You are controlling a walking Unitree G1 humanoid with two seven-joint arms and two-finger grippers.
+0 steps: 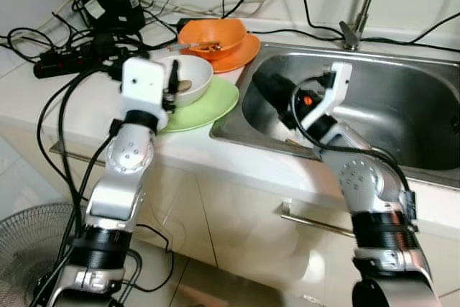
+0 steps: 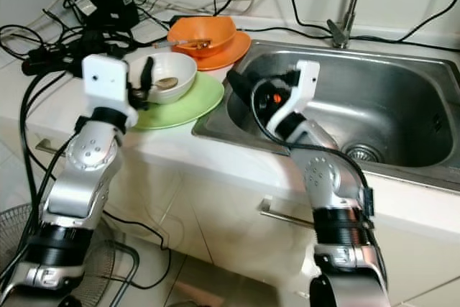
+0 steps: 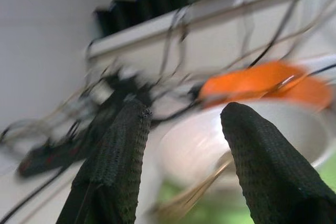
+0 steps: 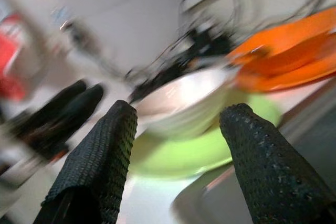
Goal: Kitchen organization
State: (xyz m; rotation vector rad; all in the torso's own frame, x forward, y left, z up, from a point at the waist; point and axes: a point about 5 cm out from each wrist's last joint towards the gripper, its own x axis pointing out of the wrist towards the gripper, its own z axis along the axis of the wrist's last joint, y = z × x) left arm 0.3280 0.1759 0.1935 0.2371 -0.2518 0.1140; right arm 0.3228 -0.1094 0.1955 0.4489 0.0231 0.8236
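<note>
1. Big picture first: you've got a steel sink (image 1: 402, 113) on your right and a white counter (image 1: 43, 95) on your left, with the dishes stacked right at the sink's left edge.

2. The orange bowl (image 1: 215, 34) sits on an orange plate (image 1: 244, 54) at the back, close to the wall. Just in front of it, the white bowl (image 1: 192, 77) sits on a green plate (image 1: 205, 109), which reaches almost to the sink rim.

3. The relation your next move turns on, as I read it: the white bowl lies straight ahead of your left gripper (image 1: 169, 80), whose fingers are right at the bowl's near rim. In the left wrist view the fingers (image 3: 118, 156) are spread apart with nothing between them, and the bowl fills the gap beyond them. So your left arm is clearly the nearer one.

4. Your right gripper (image 1: 277, 98) hangs over the sink's left side, pointing back toward the dishes. Its fingers (image 4: 100, 156) are also spread and empty, with the white bowl and green plate ahead of them across the sink rim, near but not touching.

5. Smallest bit: a spoon (image 1: 180, 88) lies in the white bowl, long axis running roughly left to right, bowl end toward the sink and its handle toward your left gripper. Another utensil (image 1: 192, 46) rests across the orange bowl, handle pointing left. Watch that spoon if you lift the bowl by its rim; I'd guess it slides easily.
</note>
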